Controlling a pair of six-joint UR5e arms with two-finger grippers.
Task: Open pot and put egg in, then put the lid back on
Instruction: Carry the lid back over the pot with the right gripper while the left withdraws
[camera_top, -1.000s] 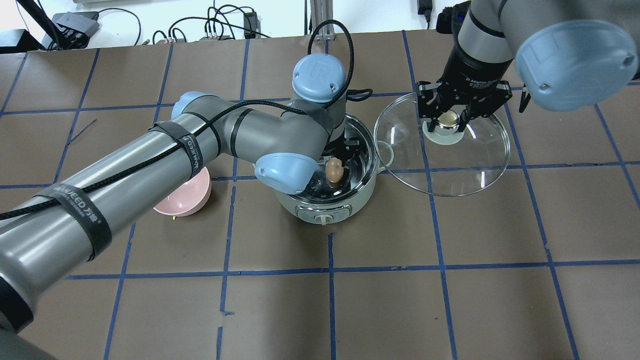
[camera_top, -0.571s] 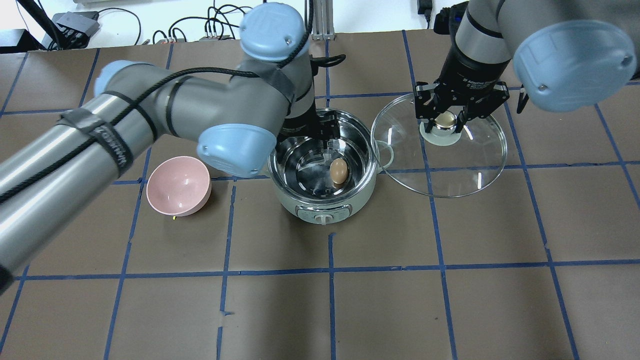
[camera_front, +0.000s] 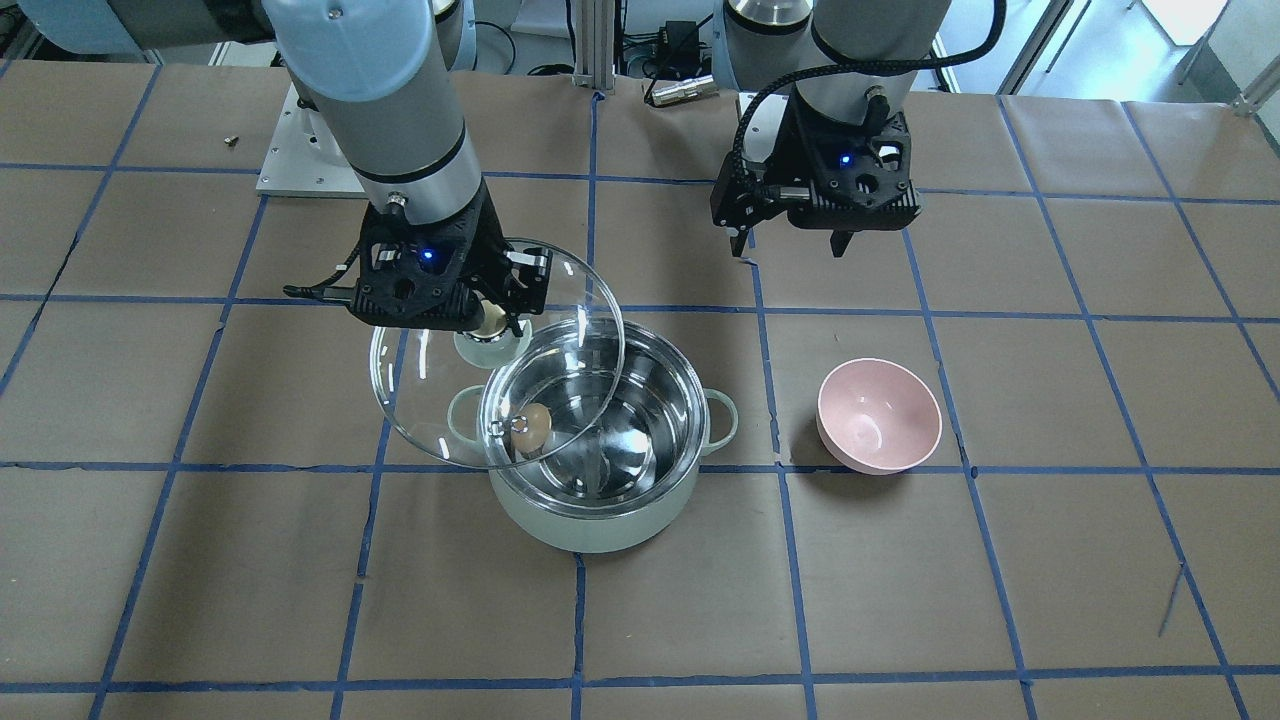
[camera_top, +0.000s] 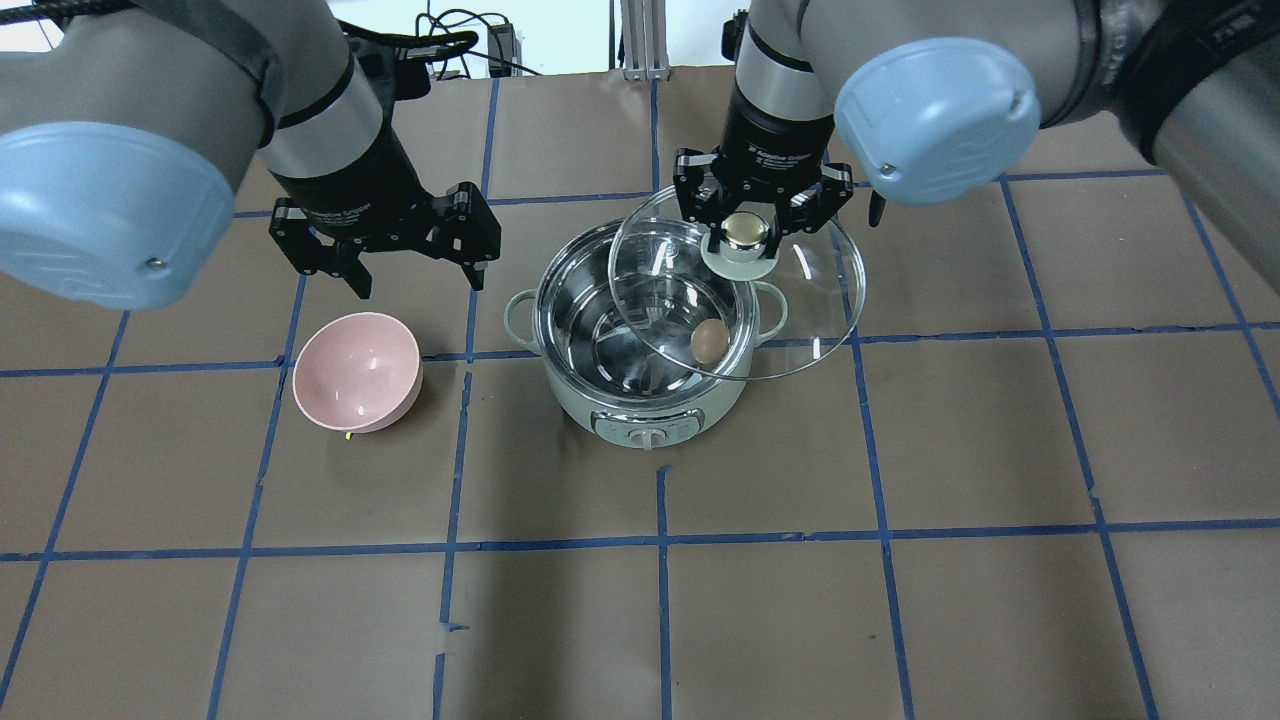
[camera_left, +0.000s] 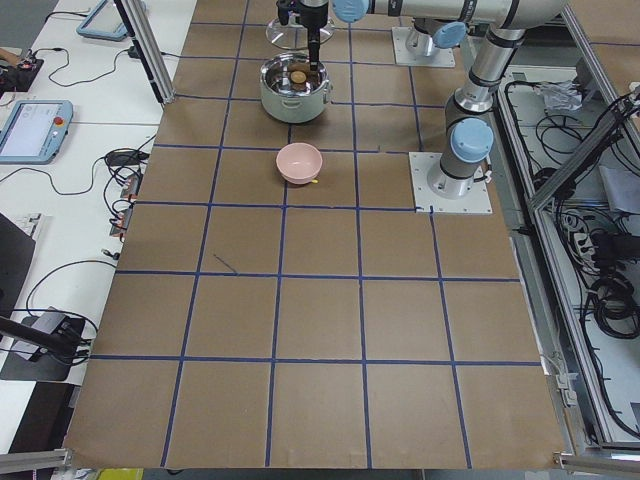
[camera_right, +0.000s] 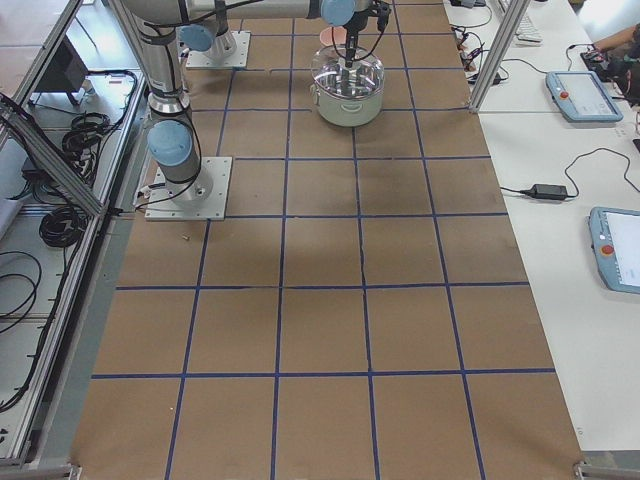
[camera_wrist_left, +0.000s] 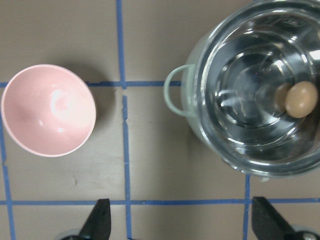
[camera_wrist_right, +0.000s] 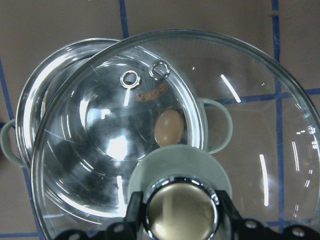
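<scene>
The mint-green pot (camera_top: 600, 400) stands open at mid-table with the brown egg (camera_top: 710, 342) lying on its steel floor. My right gripper (camera_top: 746, 232) is shut on the knob of the glass lid (camera_top: 810, 300) and holds it tilted above the pot, offset toward my right and covering about half of the opening. In the right wrist view the egg (camera_wrist_right: 168, 127) shows through the lid (camera_wrist_right: 250, 100). My left gripper (camera_top: 418, 283) is open and empty, raised over the table behind the gap between pot and bowl. The left wrist view shows the egg (camera_wrist_left: 301, 99) in the pot (camera_wrist_left: 200, 125).
A pink bowl (camera_top: 357, 372) sits empty on the table to the pot's left, but to its right in the front view (camera_front: 878, 415). The brown table covering with blue tape lines (camera_top: 660, 600) stretches around them. Cables lie beyond the table's far edge.
My left arm has lifted out of the pot and pulled back to the left, leaving the egg inside. My right gripper has carried the lid leftward, now partly over the pot.
</scene>
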